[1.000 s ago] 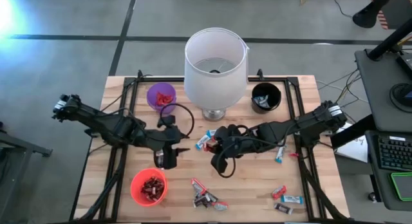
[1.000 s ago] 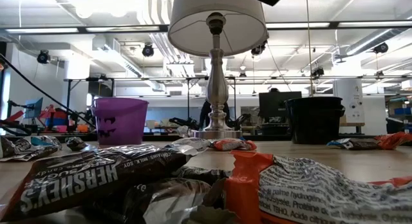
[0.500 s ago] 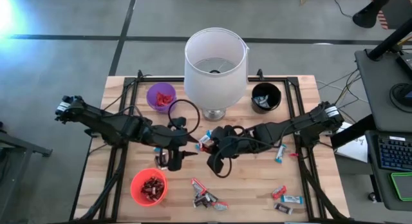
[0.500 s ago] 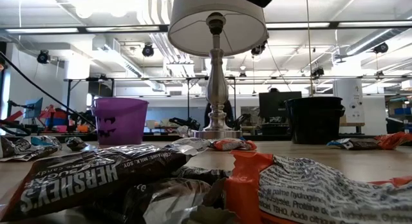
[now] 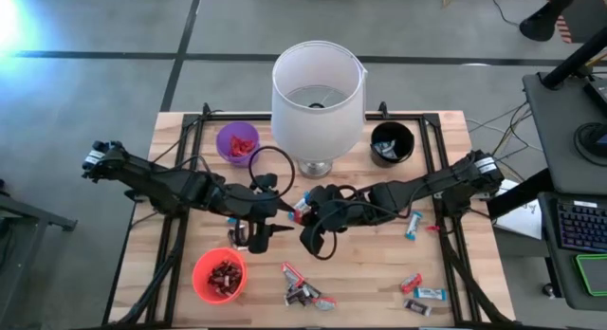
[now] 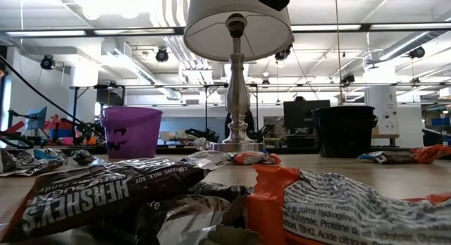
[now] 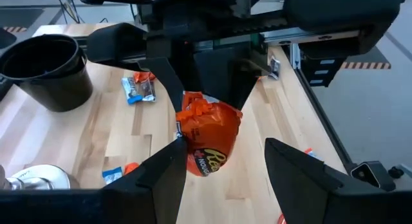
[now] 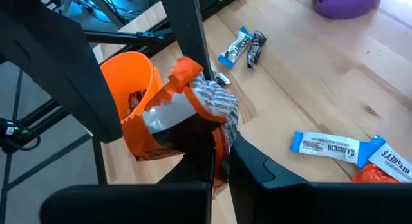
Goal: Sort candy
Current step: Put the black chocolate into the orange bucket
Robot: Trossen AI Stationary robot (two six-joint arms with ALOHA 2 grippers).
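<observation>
a wooden table (image 5: 190, 145) holds a white lamp (image 5: 318, 98) at its far middle. you see both arms meet mid-table in the high view. only the wrist views show the orange candy (image 8: 183, 114): your right gripper (image 8: 219, 161) is clamped on it, your left gripper (image 7: 222, 163) spread just before it. an orange cup (image 5: 219, 275) sits near left.

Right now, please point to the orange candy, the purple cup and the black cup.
orange candy (image 7: 209, 137), left wrist view, middle of its wrapper.
purple cup (image 5: 237, 142), high view, its opening.
black cup (image 5: 391, 143), high view, its opening.
</observation>
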